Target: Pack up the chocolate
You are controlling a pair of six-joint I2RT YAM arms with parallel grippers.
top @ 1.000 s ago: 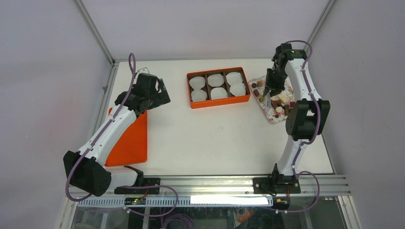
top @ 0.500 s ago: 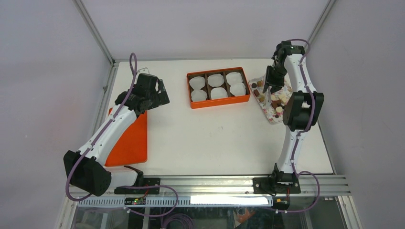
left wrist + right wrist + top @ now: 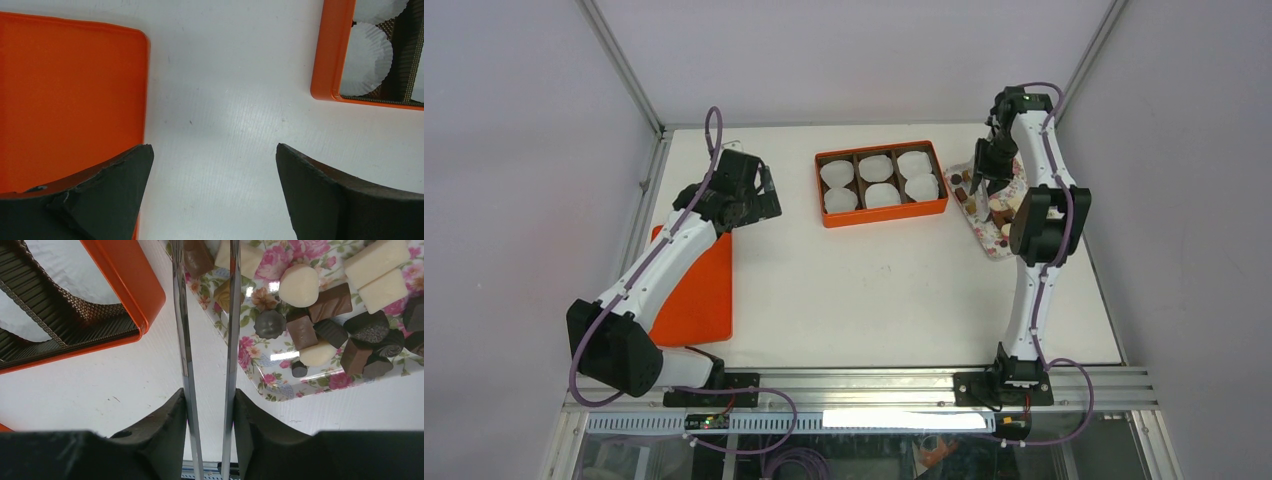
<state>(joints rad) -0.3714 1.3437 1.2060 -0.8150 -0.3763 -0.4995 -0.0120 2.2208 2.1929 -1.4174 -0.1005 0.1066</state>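
Left pincer (image 3: 212,155) released. Right pincer (image 3: 209,400) clenched on tweezers (image 3: 182,315) at chocolate (image 3: 299,285). Six paper cups (image 3: 881,168), one box (image 3: 884,213).

Floral tray (image 3: 250,360), orange box (image 3: 132,280), seemingly brown-lined.

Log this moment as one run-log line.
right gripper shut on tweezers over tray of chocolate | left gripper open above table | paper cups in box empty

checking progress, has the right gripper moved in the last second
Yes. The right gripper, holding tweezers, has shifted toward the far end of the floral tray, nearer the orange box.
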